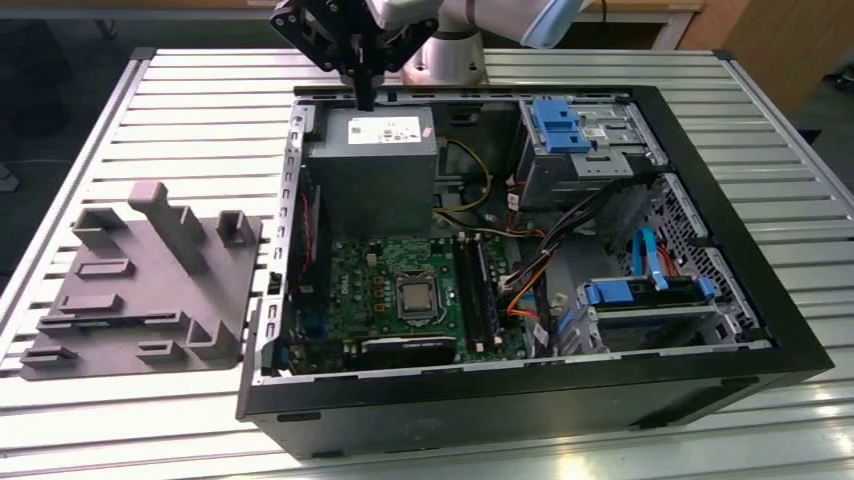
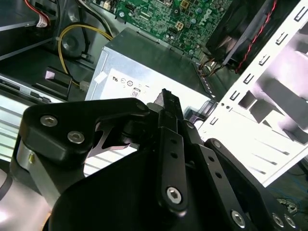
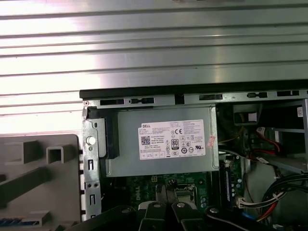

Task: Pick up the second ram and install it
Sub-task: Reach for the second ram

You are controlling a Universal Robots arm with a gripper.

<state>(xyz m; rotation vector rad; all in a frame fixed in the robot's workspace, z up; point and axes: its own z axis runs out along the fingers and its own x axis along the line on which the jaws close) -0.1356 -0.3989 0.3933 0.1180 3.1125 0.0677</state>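
Black tool; second ram, dark blue sliver

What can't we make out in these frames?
- Memory slots, exterior view: too small to tell which are filled.
- Blue strip on grey fixture, first wrist view: cut off by the picture edge; unidentifiable.
- Power supply, second wrist view: partly hidden by the tool.

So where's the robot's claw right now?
The gripper hangs at the top of the exterior view, over the grey power supply inside the case.
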